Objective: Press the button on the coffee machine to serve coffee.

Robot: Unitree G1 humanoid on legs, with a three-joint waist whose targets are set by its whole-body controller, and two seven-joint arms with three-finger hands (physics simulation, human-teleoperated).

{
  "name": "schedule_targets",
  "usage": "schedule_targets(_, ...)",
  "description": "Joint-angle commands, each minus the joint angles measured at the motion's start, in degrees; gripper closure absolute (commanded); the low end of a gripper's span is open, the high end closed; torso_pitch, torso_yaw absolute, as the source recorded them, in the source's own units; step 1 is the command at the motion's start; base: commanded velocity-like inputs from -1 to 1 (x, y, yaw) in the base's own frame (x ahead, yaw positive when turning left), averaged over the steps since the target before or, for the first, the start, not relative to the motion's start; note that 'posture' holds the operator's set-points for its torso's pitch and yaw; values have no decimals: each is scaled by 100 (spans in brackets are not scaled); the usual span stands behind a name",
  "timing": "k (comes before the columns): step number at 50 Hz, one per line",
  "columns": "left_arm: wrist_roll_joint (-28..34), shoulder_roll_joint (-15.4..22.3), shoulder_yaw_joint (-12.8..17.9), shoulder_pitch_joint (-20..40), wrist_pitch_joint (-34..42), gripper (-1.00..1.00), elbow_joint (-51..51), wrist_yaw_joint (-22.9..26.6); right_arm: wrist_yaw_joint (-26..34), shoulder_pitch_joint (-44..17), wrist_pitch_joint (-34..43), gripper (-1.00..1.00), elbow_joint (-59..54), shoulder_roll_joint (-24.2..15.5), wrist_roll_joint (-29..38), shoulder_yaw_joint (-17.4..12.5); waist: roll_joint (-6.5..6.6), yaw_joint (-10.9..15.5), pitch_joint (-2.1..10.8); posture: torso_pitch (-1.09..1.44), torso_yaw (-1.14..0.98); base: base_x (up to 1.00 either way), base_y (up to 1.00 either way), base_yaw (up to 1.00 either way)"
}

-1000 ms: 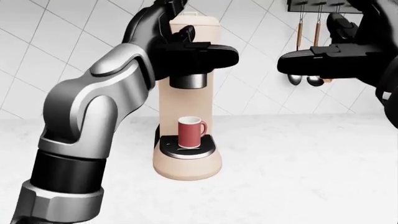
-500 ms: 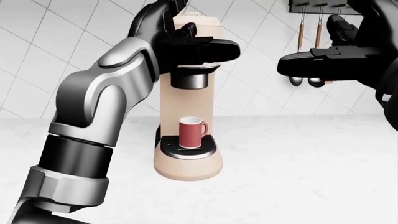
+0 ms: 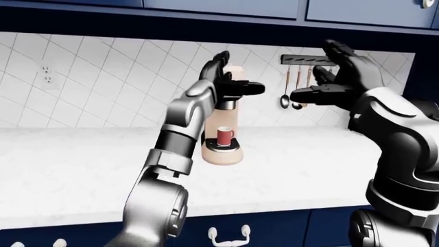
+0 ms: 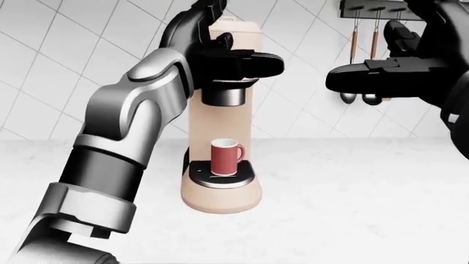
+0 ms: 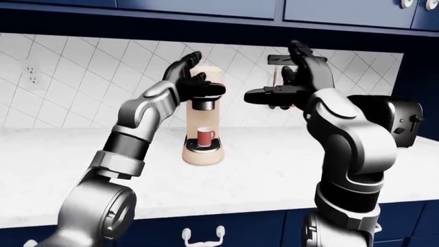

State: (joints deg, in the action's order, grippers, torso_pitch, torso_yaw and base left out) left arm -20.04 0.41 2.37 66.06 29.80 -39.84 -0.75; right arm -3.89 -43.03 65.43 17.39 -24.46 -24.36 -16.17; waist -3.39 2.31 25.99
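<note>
- A wall outlet point(image 3: 47, 73) sits on the tiled backsplash at the far left of the left-eye view, well apart from the action.
- The robot's left hand point(image 4: 220, 52) is raised against the upper part of the beige coffee machine point(image 4: 220, 192), fingers spread, one dark finger reaching rightward across the machine's head above the brew spout.
- The machine stands on the white counter point(image 3: 82, 159), near the middle of the view, with a red mug point(image 4: 226, 157) waiting on its drip tray directly under the spout.
- The button itself is hidden behind the hand; whether a finger touches it cannot be told.
- The step in hand appears to be the approach to the press. The next move calls for a fingertip to find the button and push firmly, without shoving the machine.
- To the right, the right hand point(image 4: 389, 69) hovers open, fingers spread, holding nothing, clear of the machine.
- Behind it, utensils point(image 3: 292, 95) hang from a wall rail; a dark toaster point(image 5: 405, 121) stands at the right-eye view's right edge.
</note>
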Motion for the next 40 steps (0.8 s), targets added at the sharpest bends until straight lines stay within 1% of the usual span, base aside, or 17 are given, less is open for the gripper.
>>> schedule_targets(1,58,27,49,242,-284,-100,90,31,-31,-179,-119,-100,116,-54,-9,-65,-25,-2,-25,-74,0,0,0,0)
schedule_targets(3,57,25,72,294,-269,-100,50,10,-38,-182,-103,-100,132,-64,-25,-77,-30,1,-25,-74,0,0,0,0)
schedule_targets(7,126,12,91,369,-642,-100,-433,115,-35,-101,-206,-100,113,-43,-22,-60,-38,0,-25,-74,0,0,0,0)
schedule_targets(12,116,17,115,429,-650,-100,-497,93,-58,-74,-206,-100,141,-25,-29,-58,-40,-8,-16,-74,0,0,0,0)
schedule_targets(17,134,31,147,549,-840,-100,-825,147,-74,-46,-250,-100,133,2,-30,-44,-45,-8,-19,-74,0,0,0,0)
schedule_targets(18,100,26,190,657,-871,-100,-924,116,-87,19,-257,-100,179,29,-38,-58,-44,-10,-17,-74,0,0,0,0)
schedule_targets(24,104,10,177,693,-1104,-100,-1207,191,-116,52,-224,-100,239,30,-69,-84,-59,-8,-14,-74,0,0,0,0)
schedule_targets(29,98,26,215,837,-1236,-100,-1484,210,-132,64,-228,-100,247,38,-88,-80,-60,-7,-10,-74,0,0,0,0)
schedule_targets(33,124,10,206,883,-1294,-100,-1568,200,-134,51,-202,-100,252,5,-113,-99,-63,-12,-10,-74,0,0,0,0)
schedule_targets(37,228,-1,199,965,-1558,-100,-1791,152,-130,171,-258,-100,300,18,-130,-128,-74,-12,-11,-74,0,0,0,0)
schedule_targets(40,246,-4,208,981,-1560,-100,-1760,139,-152,230,-256,-100,361,35,-156,-146,-81,-17,-8,-74,0,0,0,0)
